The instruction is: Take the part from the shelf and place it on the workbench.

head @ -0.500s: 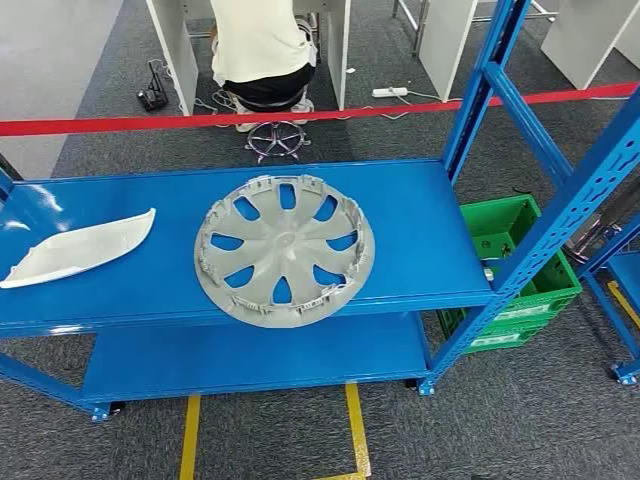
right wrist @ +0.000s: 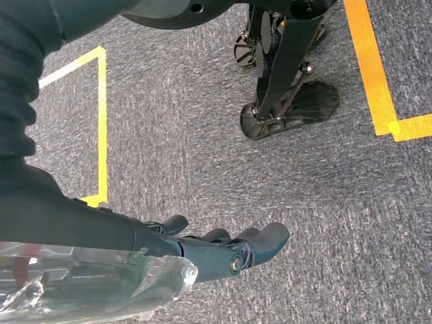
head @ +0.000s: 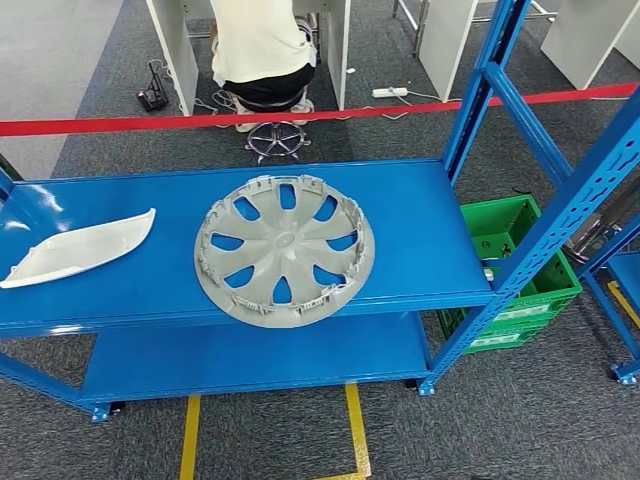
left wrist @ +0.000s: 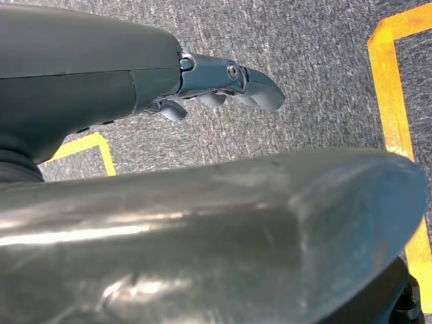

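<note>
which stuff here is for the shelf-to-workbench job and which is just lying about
For the job:
- grey wheel cover, flat on the shelf, likely the part
- blue shelf
- left hand and right hand, empty, hanging over the floor

Lying about:
- white curved panel on the shelf
- green crate
- red barrier tape

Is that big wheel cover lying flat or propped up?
Flat. The wheel cover lies face down on the shelf, clips up, with blue showing through its openings.
</note>
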You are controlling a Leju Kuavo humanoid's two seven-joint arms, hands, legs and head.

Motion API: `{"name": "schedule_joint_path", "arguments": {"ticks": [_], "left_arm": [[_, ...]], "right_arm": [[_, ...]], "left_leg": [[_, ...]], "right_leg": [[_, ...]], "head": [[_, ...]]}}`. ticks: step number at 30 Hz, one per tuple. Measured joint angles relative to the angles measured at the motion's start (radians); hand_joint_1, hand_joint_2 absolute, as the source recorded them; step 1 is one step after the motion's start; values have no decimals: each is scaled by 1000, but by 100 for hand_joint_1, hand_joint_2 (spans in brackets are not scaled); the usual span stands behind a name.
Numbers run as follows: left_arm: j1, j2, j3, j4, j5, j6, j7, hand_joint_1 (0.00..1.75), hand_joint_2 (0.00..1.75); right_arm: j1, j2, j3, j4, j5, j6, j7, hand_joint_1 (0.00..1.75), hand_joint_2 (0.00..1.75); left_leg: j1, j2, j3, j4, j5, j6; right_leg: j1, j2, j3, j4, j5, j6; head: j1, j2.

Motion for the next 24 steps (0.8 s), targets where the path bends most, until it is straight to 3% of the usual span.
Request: {"name": "schedule_joint_path", "arguments": {"ticks": [23,24], "left_arm": [[0,0,0,0,0,0,0,0,0],[0,0,0,0,0,0,0,0,44]], "right_arm": [[0,0,0,0,0,0,0,0,175],[0,0,0,0,0,0,0,0,175]], "left_leg": [[0,0,0,0,0,0],[0,0,0,0,0,0]], "right_leg": [[0,0,0,0,0,0],[0,0,0,0,0,0]], "head": [[0,0],[0,0]]}}
